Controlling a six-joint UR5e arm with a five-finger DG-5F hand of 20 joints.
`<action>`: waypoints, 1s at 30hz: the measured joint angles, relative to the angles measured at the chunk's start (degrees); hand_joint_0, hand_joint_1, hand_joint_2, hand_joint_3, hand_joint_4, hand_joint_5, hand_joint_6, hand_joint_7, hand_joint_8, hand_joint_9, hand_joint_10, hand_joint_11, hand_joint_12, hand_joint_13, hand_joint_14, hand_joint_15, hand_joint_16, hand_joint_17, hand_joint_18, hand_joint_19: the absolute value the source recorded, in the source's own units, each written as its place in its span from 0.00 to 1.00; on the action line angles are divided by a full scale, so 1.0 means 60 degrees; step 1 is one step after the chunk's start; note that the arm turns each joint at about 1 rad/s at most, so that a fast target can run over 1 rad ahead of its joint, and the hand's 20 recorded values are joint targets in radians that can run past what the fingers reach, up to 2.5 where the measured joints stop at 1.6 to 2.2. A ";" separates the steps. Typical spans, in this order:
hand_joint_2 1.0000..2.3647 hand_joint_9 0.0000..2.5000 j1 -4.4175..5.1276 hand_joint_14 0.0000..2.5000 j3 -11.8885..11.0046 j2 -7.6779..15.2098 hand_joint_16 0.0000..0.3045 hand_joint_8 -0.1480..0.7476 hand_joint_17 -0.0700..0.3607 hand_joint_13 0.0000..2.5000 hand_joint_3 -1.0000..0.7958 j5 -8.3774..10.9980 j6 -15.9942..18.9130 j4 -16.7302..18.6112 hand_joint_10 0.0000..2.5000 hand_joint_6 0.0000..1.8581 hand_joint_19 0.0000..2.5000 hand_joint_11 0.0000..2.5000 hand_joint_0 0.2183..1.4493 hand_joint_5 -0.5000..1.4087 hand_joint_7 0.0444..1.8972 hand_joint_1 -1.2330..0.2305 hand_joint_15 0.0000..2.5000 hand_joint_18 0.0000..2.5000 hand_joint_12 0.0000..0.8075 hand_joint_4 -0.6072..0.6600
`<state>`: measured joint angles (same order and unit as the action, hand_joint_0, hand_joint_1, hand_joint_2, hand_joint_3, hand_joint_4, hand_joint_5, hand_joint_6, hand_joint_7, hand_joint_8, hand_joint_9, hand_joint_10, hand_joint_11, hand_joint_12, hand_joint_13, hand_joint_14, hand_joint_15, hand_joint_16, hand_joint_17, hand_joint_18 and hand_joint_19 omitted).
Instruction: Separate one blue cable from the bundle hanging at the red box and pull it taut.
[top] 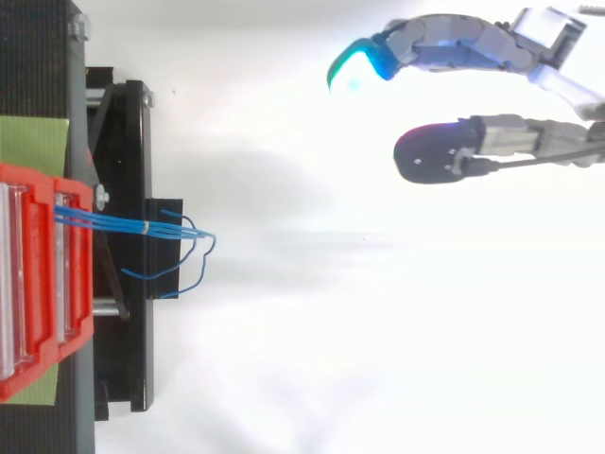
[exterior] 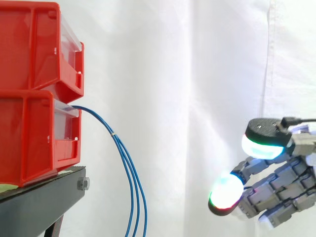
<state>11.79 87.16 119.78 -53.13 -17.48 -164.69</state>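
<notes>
Grey-linked and tipped with glowing pads, the robot hand point(exterior: 276, 187) hangs loose and empty at the right, its thumb spread from gently bent fingers, well apart from the blue cable bundle point(exterior: 112, 133). That bundle leaves the lower red box point(exterior: 29, 138), arcs outward and droops past the black stand point(exterior: 39, 197).

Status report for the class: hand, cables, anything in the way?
Hand open, clear of cables. Blue cable bundle hangs untouched from lower red box. Nothing between.
</notes>
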 measured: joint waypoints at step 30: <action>0.00 0.17 0.0060 0.00 -0.1423 0.1405 0.12 0.47 0.36 0.09 0.28 0.0204 -0.0849 0.0978 0.00 0.27 0.10 0.04 0.28 0.15 0.39 0.48 0.00 0.13 0.34 0.67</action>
<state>12.15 78.63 128.21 -51.90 -22.57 -158.82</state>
